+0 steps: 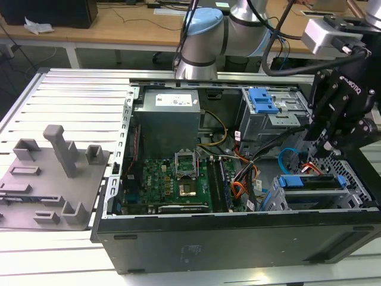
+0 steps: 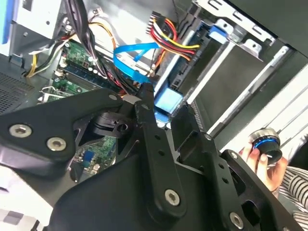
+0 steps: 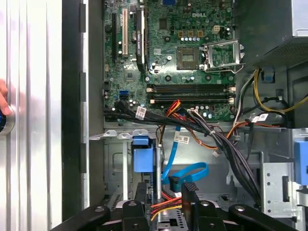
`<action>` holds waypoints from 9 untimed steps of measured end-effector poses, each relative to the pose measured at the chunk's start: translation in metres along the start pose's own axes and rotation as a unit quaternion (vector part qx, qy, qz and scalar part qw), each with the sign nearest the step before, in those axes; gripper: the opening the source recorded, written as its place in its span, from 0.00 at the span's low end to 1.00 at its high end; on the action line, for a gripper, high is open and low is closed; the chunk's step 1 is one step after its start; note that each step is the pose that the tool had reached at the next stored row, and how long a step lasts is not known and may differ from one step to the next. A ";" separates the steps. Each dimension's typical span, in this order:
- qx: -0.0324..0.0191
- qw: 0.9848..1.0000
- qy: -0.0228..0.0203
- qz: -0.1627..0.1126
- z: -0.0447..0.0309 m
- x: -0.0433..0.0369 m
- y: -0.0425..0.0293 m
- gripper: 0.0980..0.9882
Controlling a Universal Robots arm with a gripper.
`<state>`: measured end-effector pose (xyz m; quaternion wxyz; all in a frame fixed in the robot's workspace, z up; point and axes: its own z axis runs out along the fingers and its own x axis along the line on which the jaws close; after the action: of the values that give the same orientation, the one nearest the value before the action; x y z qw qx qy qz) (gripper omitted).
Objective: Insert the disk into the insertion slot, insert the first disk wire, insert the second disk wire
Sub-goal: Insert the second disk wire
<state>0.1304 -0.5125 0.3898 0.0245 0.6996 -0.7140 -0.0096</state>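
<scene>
Blue-framed disk sits in the insertion slot; the hand, fingers apart, hovers at its wires, which could snag or misalign.

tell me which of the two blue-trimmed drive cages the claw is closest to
The lower one toward the exterior view's right, the insertion slot with the disk. The claw hangs just above it; the taller grey cage stands farther back.

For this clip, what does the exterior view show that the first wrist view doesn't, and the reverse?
Exterior view: the grey fixture plate on the slatted table, the arm, and the taller cage with its blue latch.
First wrist view: a fingertip at the table's edge.
Both: the motherboard, the blue wire, and the gripper.
</scene>
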 end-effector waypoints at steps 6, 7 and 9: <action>0.001 0.999 0.005 -0.052 0.0044 -0.0129 0.0004 0.36; 0.001 0.998 0.010 -0.058 0.0046 -0.0129 0.0004 0.36; 0.001 0.997 0.020 -0.071 0.0057 -0.0130 0.0006 0.36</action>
<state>0.1298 -0.4996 0.3839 0.0370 0.7484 -0.6623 0.0031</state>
